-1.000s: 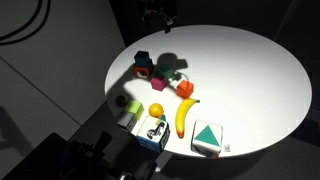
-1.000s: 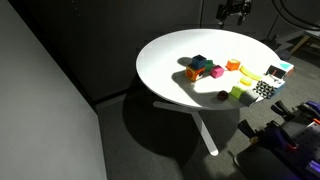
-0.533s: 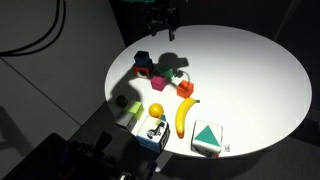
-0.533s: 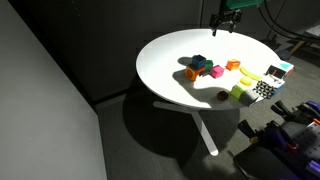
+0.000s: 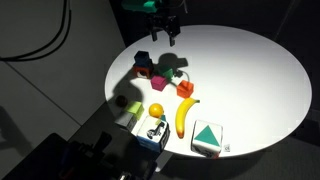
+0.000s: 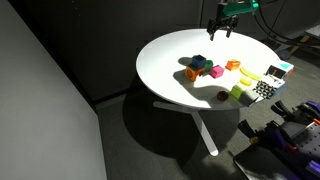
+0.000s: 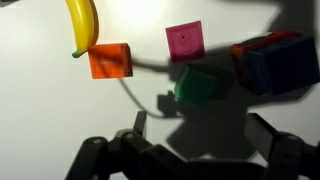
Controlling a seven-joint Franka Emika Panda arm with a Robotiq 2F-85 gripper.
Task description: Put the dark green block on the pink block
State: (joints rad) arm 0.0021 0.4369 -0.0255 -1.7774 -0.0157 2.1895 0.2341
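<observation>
White table (image 5: 245, 75); tool (image 5: 166, 39) hangs above, jaws spread wide.

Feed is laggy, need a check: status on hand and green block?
Hand open, empty, above the table. Green block not gripped, apart from pink block. Blue block close beside green; pink's top clear.

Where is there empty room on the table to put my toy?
The wide white stretch of table beyond the banana and white box is bare. It is crowded where the pink block, dark green block, orange block and blue block huddle.
</observation>
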